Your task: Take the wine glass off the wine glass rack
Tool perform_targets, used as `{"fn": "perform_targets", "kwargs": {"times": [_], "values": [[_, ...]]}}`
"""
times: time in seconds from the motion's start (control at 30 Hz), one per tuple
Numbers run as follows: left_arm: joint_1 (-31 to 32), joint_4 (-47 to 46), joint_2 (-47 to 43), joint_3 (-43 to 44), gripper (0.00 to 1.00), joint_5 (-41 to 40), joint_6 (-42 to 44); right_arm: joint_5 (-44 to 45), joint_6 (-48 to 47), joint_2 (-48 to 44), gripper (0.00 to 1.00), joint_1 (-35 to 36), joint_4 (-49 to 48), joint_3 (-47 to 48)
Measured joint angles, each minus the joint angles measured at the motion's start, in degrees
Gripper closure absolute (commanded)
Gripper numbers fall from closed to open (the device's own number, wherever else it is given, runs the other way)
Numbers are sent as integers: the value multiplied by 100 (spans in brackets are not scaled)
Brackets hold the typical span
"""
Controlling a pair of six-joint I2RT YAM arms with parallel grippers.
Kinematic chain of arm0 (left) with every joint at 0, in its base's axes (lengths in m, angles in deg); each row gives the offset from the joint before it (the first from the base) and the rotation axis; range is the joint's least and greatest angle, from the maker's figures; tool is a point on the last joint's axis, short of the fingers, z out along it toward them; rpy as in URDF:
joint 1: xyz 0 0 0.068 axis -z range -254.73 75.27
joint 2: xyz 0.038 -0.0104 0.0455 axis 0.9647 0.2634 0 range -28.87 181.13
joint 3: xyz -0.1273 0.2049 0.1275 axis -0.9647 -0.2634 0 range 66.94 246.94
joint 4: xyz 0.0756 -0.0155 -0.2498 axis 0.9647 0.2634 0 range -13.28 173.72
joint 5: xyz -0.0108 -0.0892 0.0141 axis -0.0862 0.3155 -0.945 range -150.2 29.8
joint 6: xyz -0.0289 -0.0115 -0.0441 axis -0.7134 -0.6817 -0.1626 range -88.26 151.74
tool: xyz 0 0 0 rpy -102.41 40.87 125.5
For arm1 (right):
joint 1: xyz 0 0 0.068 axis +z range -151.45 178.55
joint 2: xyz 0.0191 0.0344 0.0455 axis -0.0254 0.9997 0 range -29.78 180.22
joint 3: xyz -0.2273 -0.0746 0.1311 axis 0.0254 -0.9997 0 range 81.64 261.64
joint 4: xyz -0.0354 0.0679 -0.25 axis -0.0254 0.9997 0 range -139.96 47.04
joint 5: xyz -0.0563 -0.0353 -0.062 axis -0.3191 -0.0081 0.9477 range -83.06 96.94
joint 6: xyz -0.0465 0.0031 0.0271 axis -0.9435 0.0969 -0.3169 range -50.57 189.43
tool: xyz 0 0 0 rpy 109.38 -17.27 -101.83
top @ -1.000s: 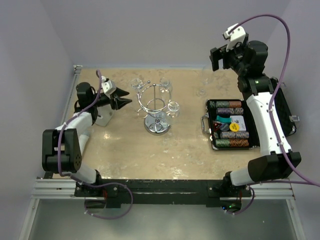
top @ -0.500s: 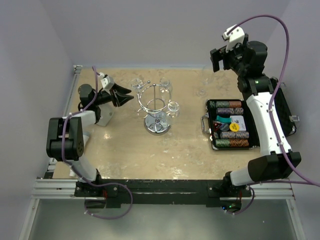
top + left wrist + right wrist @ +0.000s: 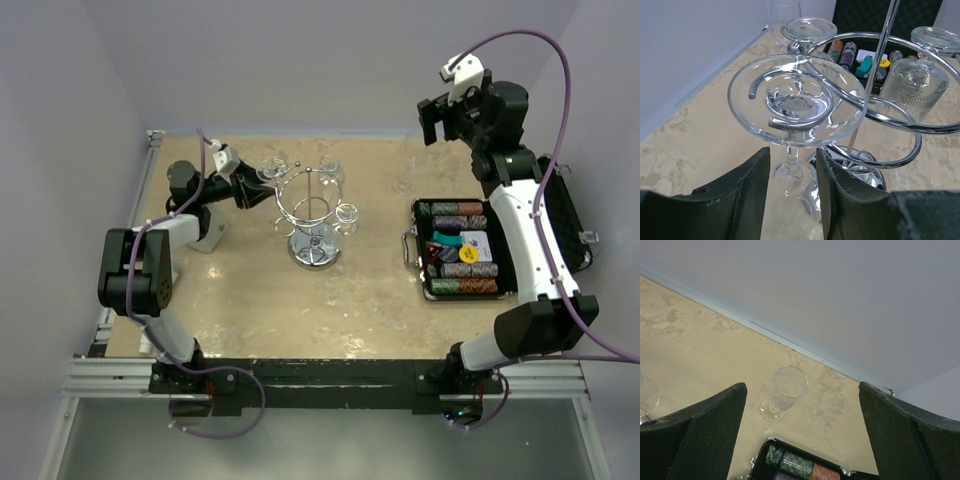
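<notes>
The chrome wine glass rack (image 3: 315, 250) stands left of centre on the table, and its pole (image 3: 874, 70) and curled hooks show in the left wrist view. A clear wine glass (image 3: 797, 102) hangs upside down from the rack's left hook (image 3: 268, 172). My left gripper (image 3: 257, 184) reaches it from the left. Its fingers (image 3: 747, 200) sit partly open on both sides of the glass stem, just below the foot. The foot still rests on the hook. My right gripper (image 3: 440, 112) is open and empty, high at the back right (image 3: 802, 385).
Two more glasses (image 3: 331, 170) (image 3: 347, 215) hang on the rack; one has a patterned bowl (image 3: 915, 85). A loose glass (image 3: 785, 387) stands upright near the back wall (image 3: 403, 183). An open black case of poker chips (image 3: 465, 250) lies on the right.
My left arm has swung forward and right to the rack. Its fingers, still partly open, are now around the hanging glass. The right arm has barely moved.
</notes>
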Motion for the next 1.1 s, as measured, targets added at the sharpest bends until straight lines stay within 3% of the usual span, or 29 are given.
{"fn": "perform_targets", "kwargs": {"times": [0.67, 1.0, 1.1], "values": [[131, 214, 271, 256, 65, -11, 164, 105, -42, 68, 2, 0, 42, 13], [164, -446, 494, 251, 98, 74, -323, 129, -125, 68, 2, 0, 42, 17], [164, -726, 501, 223, 100, 114, -535, 136, -142, 70, 2, 0, 42, 17]]}}
